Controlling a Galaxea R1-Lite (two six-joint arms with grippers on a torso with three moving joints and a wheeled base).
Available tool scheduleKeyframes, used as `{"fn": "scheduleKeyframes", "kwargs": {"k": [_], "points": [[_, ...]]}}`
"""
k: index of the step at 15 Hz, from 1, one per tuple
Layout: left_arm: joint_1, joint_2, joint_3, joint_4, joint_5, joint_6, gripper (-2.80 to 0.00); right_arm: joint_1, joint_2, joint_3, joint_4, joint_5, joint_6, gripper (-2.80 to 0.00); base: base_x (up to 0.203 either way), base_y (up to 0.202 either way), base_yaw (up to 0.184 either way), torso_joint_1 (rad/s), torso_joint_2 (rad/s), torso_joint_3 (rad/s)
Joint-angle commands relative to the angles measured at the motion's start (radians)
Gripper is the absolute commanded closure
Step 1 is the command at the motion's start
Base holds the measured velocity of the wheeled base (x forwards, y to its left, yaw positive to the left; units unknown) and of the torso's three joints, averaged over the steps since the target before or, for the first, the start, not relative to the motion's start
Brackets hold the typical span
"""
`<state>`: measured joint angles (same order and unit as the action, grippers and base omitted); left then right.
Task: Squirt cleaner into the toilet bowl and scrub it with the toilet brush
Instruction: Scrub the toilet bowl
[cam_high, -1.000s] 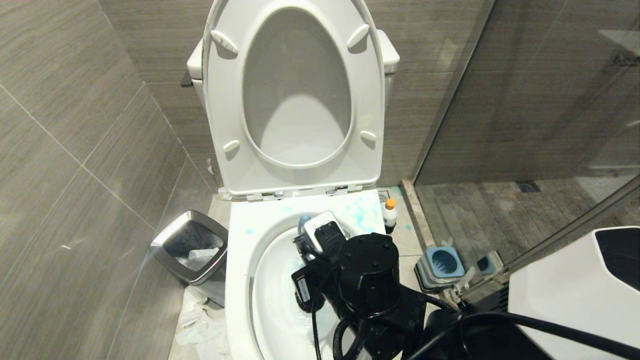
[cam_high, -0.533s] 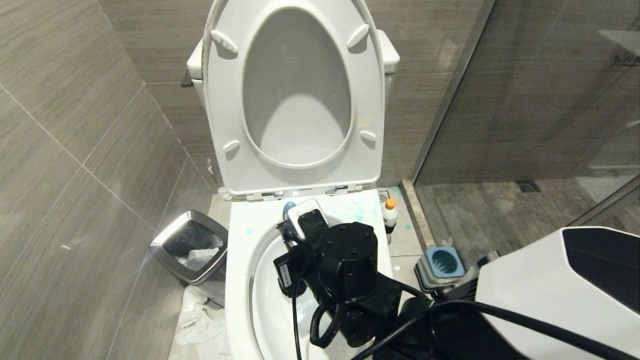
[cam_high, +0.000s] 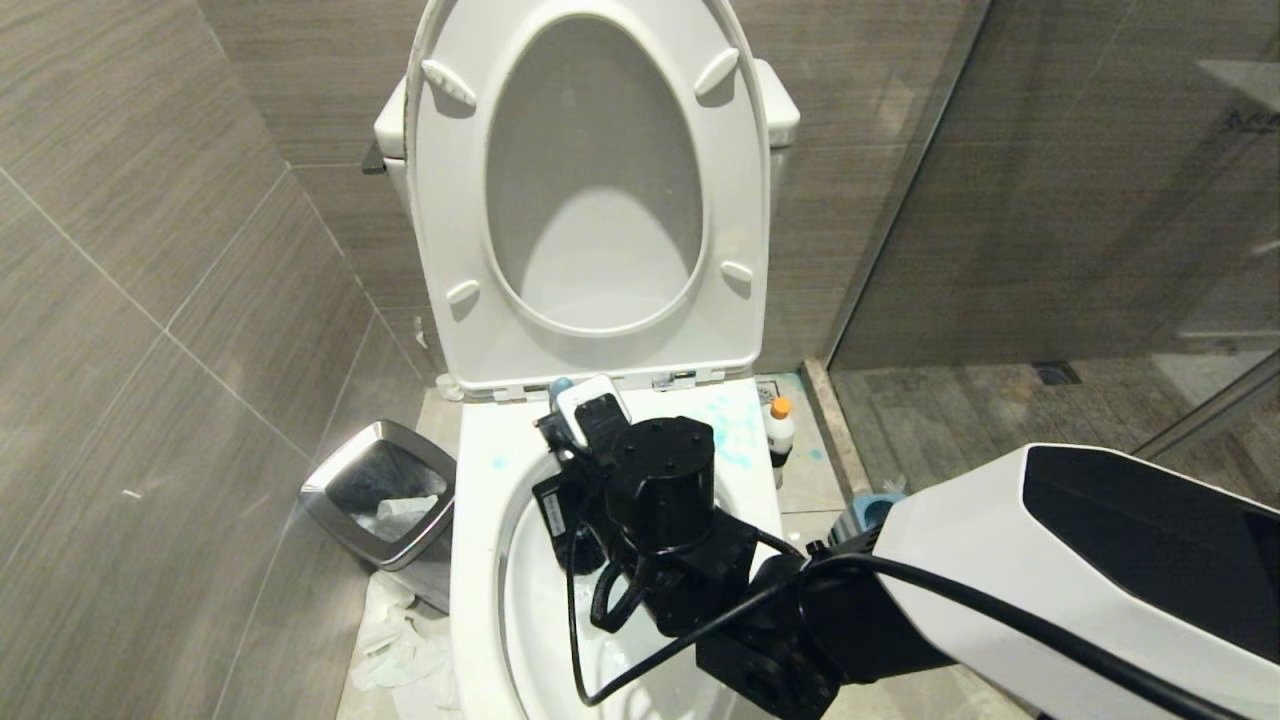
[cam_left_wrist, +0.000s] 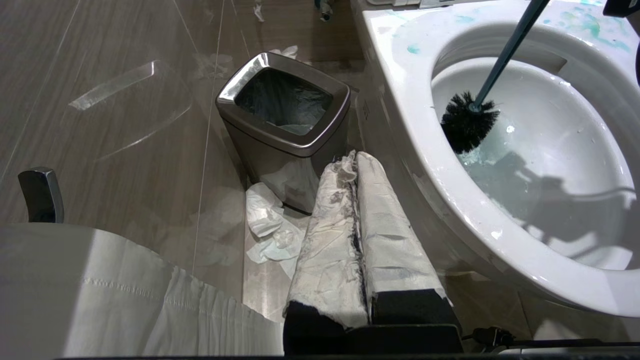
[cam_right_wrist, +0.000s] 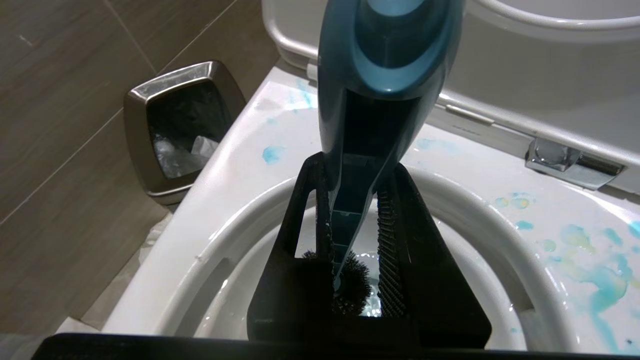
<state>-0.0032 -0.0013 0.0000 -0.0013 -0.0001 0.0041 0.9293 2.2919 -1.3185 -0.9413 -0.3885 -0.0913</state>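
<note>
Right gripper (cam_right_wrist: 357, 235): you are seeing it in the lower centre of the head view, over the rear of the toilet bowl (cam_high: 480, 590); its two fingers (cam_right_wrist: 392, 250) are clamping the handle of the toilet brush (cam_right_wrist: 380, 75) between them.
Toilet brush: its handle is tilting up out of the clamp, the rounded tip showing just below the seat hinge in the head view (cam_high: 560, 385); in the left wrist view the black bristle head (cam_left_wrist: 467, 127) is sitting inside the bowl against the inner wall, at the upper right of that frame.
Toilet bowl: teal-blue smears are lying on its rear rim, and water is standing in the basin.
Seat and lid (cam_high: 590, 190): both are standing upright, filling the upper centre of the head view.
Cleaner (cam_high: 779, 430): the bottle is standing upright on the floor just right of the bowl, apart from the gripper.
Left gripper (cam_left_wrist: 362, 235): its wrapped fingers are pressing together with nothing between them, at the lower centre of its own view, beside the bowl.
Waste bin (cam_high: 385, 490): it is standing on the floor left of the bowl, with crumpled paper (cam_high: 395, 640) below it.
</note>
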Motion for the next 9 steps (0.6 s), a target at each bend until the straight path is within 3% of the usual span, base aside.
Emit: {"fn": "scheduleKeyframes", "kwargs": {"k": [1, 6, 9], "points": [[0.0, 0.001, 0.0, 0.0, 0.0, 0.0, 0.0, -0.033, 0.005, -0.013, -0.005, 0.009, -0.006, 0.0, 0.0, 0.0, 0.0, 0.0, 0.0, 0.0], [0.0, 0.001, 0.0, 0.0, 0.0, 0.0, 0.0, -0.113, -0.013, -0.048, -0.005, 0.013, -0.022, 0.0, 0.0, 0.0, 0.0, 0.0, 0.0, 0.0], [0.0, 0.001, 0.0, 0.0, 0.0, 0.0, 0.0, -0.144, -0.062, -0.004, 0.001, 0.031, -0.038, 0.0, 0.0, 0.0, 0.0, 0.0, 0.0, 0.0]]}}
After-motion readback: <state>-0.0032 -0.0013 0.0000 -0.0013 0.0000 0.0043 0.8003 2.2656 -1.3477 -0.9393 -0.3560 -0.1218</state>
